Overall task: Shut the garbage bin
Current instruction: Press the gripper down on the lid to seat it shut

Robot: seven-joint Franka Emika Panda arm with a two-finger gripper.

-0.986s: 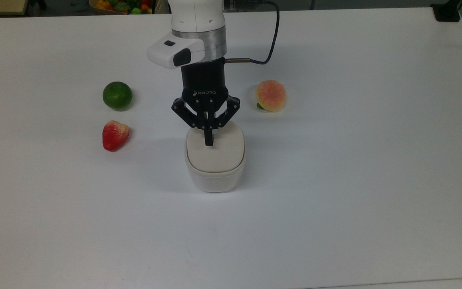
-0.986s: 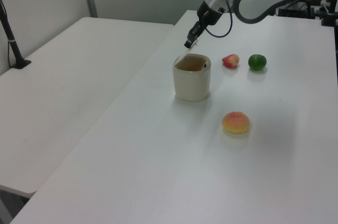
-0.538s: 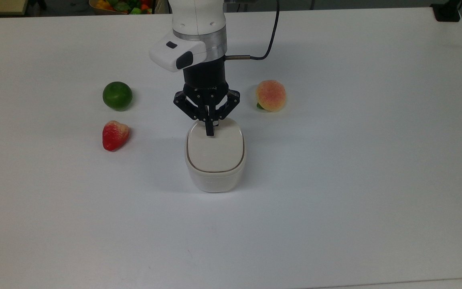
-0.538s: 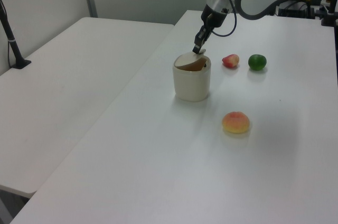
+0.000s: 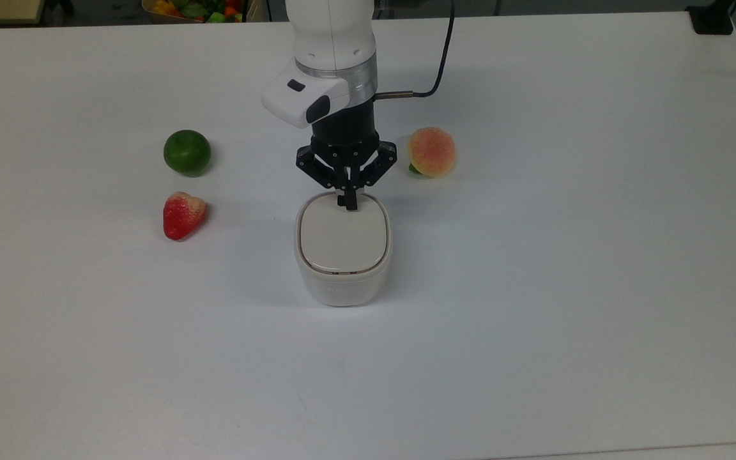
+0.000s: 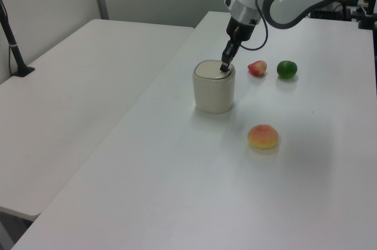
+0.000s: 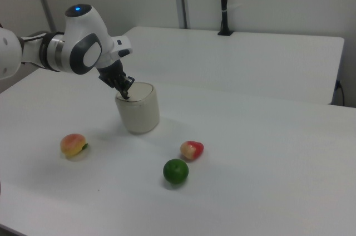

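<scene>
The garbage bin [image 5: 342, 281] [image 6: 214, 92] [image 7: 139, 114] is small, white and rounded-square, and stands in the middle of the table. Its cream lid [image 5: 342, 237] lies flat on the rim. My gripper [image 5: 349, 204] [image 6: 224, 67] [image 7: 125, 96] is shut, with its black fingertips pressed together on the lid's far edge in the top view. Nothing is held between the fingers.
A green lime [image 5: 187, 152] and a red strawberry [image 5: 183, 214] lie at the top view's left of the bin. A peach [image 5: 431, 151] lies at the top view's right, close to the gripper. The white table [image 5: 566, 255] stretches around them. A basket of fruit [image 5: 195, 9] sits past the far edge.
The lid has gone from tilted up to flat on the bin. My shut gripper moved down and toward the top view's right, riding on the lid's far edge.
</scene>
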